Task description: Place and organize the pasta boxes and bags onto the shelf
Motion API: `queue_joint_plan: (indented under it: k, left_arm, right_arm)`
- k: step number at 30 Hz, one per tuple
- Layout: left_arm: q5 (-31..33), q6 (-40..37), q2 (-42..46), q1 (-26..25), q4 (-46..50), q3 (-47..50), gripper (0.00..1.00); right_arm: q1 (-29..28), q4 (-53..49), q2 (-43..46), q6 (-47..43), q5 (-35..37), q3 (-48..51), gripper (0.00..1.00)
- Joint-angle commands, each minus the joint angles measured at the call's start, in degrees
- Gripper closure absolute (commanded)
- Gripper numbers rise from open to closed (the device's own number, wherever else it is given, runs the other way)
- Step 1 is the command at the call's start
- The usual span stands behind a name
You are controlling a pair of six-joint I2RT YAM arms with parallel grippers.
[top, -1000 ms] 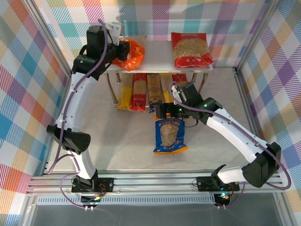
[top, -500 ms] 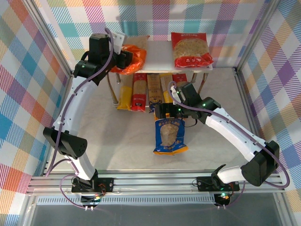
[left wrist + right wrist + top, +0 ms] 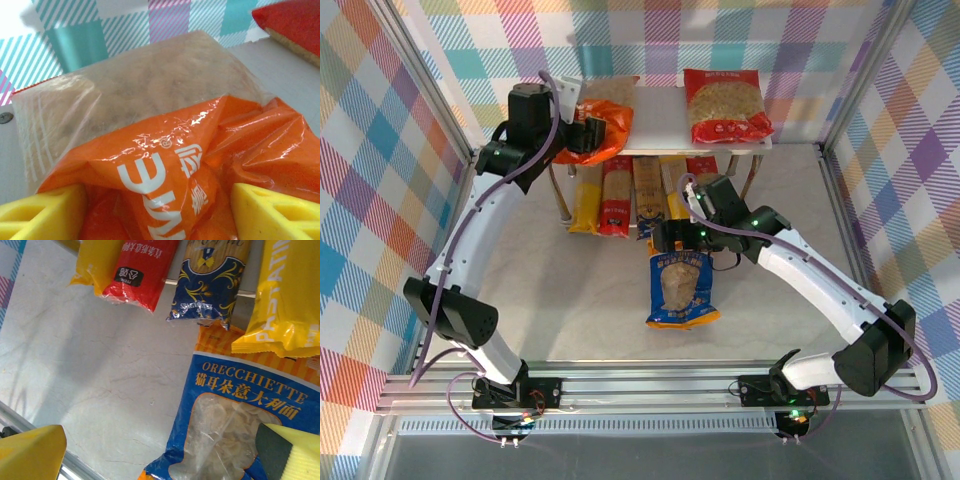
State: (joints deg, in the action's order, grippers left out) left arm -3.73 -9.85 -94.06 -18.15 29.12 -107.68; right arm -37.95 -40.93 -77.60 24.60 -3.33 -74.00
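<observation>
On the left of the shelf's (image 3: 655, 125) top tier lies the orange bag (image 3: 608, 125), its clear end toward the back wall. My left gripper (image 3: 584, 131) is opening at its near end; in the left wrist view the bag (image 3: 165, 150) bulges between the yellow fingers (image 3: 40, 215). The red bag (image 3: 725, 105) lies on the top tier's right. The blue bag (image 3: 680, 290) lies flat on the table. My right gripper (image 3: 672, 238) hovers open over its far end (image 3: 240, 425). Several narrow packs lie under the shelf: yellow (image 3: 95, 260), red (image 3: 140, 270), tan with a blue end (image 3: 210, 285).
A second yellow pack (image 3: 285, 300) overlaps the blue bag's far edge, and a red pack (image 3: 702, 165) lies on the right under the shelf. Thin shelf legs (image 3: 560, 190) stand by the left packs. Bare table (image 3: 570, 290) spreads left of the blue bag. Checked walls enclose the space.
The left arm has come down and laid the orange bag flatter on the shelf, so its clear end now shows toward the wall. The right arm and the blue bag have stayed still.
</observation>
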Motion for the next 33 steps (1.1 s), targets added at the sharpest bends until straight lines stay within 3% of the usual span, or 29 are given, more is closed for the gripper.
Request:
queue_joint_plan:
  k: [1, 10, 14, 17, 21, 25, 30, 33]
  left_arm:
    - [2.41, 2.6, 4.27, 0.84, -5.63, 4.08, 0.22]
    - [6.9, 4.21, 12.14, 0.84, -10.23, 4.09, 0.2]
    - [8.18, 7.75, 19.31, 0.75, -5.91, 7.89, 0.29]
    - [6.88, 14.13, 29.5, -0.11, -2.59, 19.18, 0.36]
    - [11.2, 23.53, 44.21, -7.25, -2.13, 39.29, 0.42]
    - [19.85, 31.59, 50.39, -16.12, 3.34, 48.66, 0.45]
    - [22.58, 35.94, 45.88, -23.93, 4.43, 51.42, 0.48]
    - [27.84, 37.17, 39.91, -30.73, 5.75, 53.01, 0.47]
  right_arm:
    - [-0.54, -1.9, 2.25, -0.53, 2.56, -0.46, 0.03]
    - [-0.63, -5.48, 2.46, 0.32, 5.91, 1.71, 0.02]
    - [-0.67, -7.91, 3.22, 2.39, 7.95, 3.82, 0.02]
    - [-1.13, -7.4, 5.67, 5.4, 9.09, 8.51, 0.02]
    - [-3.02, -5.92, 9.03, 10.25, 10.54, 15.26, 0.02]
    - [-4.84, -6.6, 9.84, 12.85, 13.07, 18.89, 0.02]
    - [-6.89, -4.0, 8.56, 14.69, 13.91, 19.87, 0.03]
    - [-9.06, -2.01, 6.02, 15.45, 15.19, 19.3, 0.02]
